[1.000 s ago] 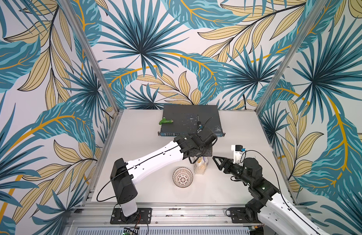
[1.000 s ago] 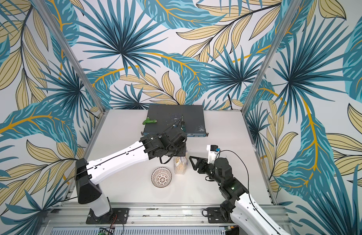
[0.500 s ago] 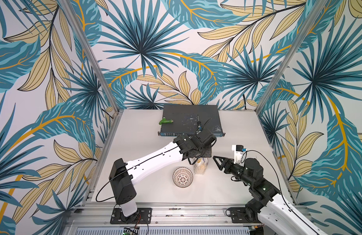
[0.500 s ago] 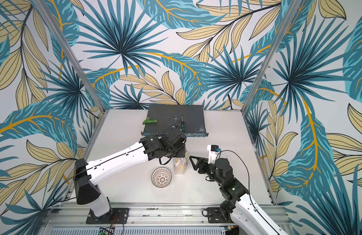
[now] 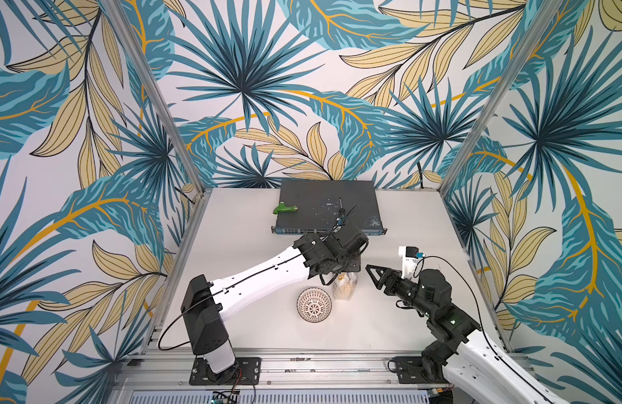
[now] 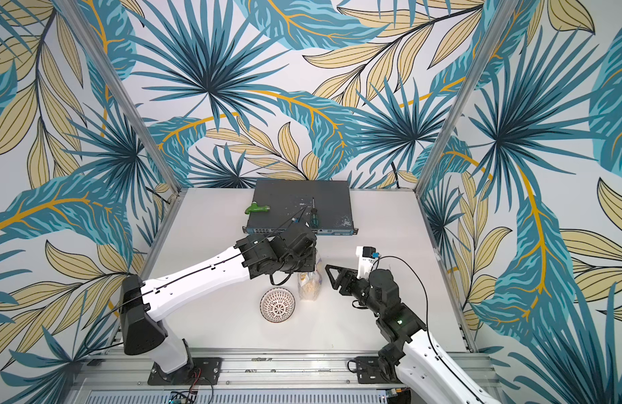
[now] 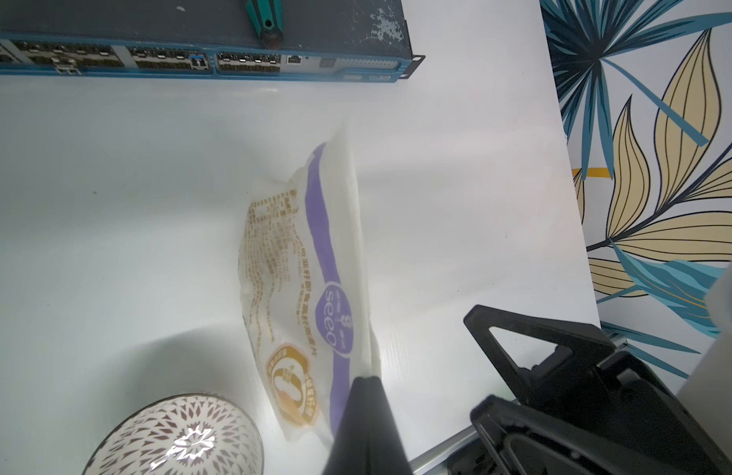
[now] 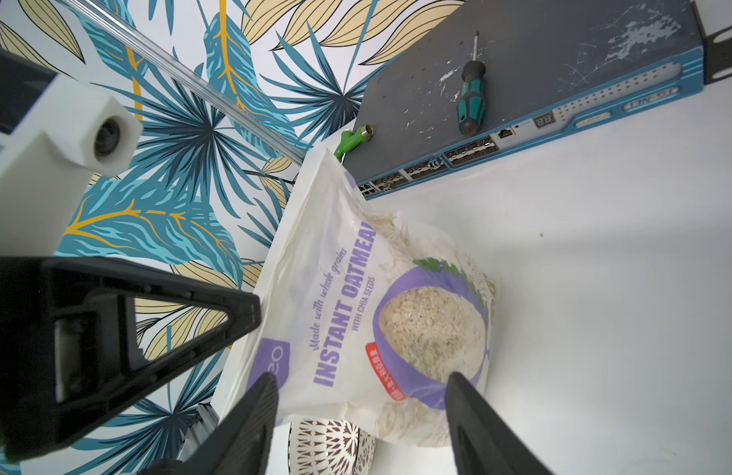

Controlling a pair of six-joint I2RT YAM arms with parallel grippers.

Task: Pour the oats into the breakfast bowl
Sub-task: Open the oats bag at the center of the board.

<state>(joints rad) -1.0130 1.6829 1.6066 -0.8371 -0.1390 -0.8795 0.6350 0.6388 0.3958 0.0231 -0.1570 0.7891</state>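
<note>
The left claw [image 7: 367,380] has just clamped on the top edge of the clear purple-labelled oats pouch [image 7: 311,288], standing just right of the small white lattice-patterned bowl [image 5: 313,304]; the right claw [image 8: 361,376] stays apart. Lifting seems next.

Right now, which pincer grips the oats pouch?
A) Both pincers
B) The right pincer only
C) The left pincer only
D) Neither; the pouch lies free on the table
C: in the left wrist view the left pincer is shut on an edge of the oats pouch, while the right pincer stands open, short of it.
</note>
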